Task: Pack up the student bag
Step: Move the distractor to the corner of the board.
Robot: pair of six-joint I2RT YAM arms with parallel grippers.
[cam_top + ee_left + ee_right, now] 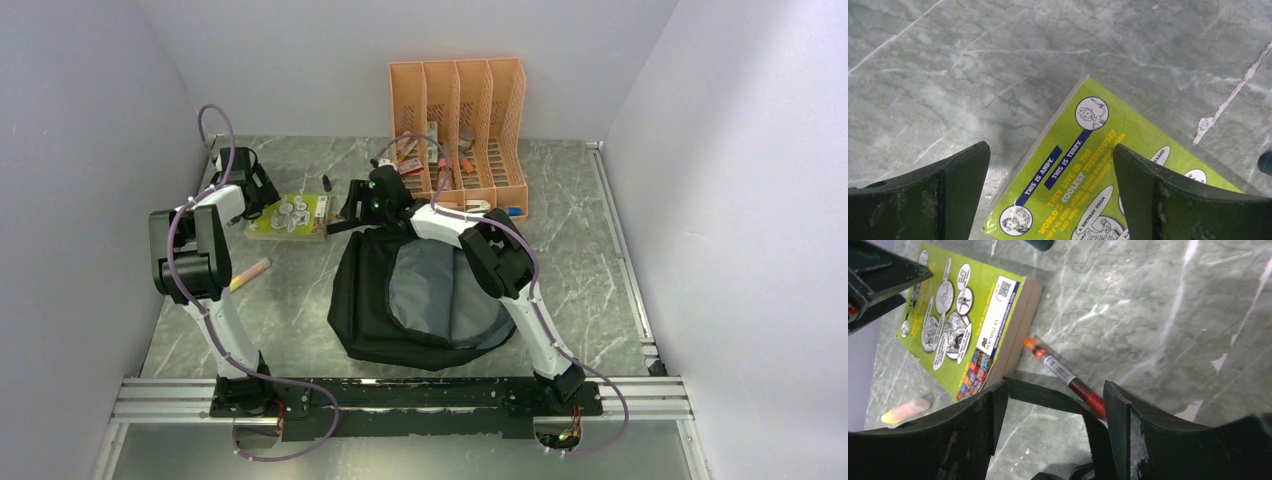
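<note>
The student bag (420, 300) lies in the middle of the table, black, with its grey lining showing. A green paperback book (290, 215) lies to its left. My left gripper (248, 200) hovers open over the book's corner (1083, 165), one finger on each side, empty (1050, 170). My right gripper (345, 215) is open at the bag's top left edge. In the right wrist view a black bag strap (1048, 397) runs across the gap between its jaws (1055, 395). A red-orange pen (1063, 375) lies beside the book (953, 325).
An orange slotted file organiser (460, 110) with pens and small items stands at the back. A yellow-pink highlighter (250, 272) lies left of the bag, also in the right wrist view (905, 410). A dark marker (327, 183) lies behind the book.
</note>
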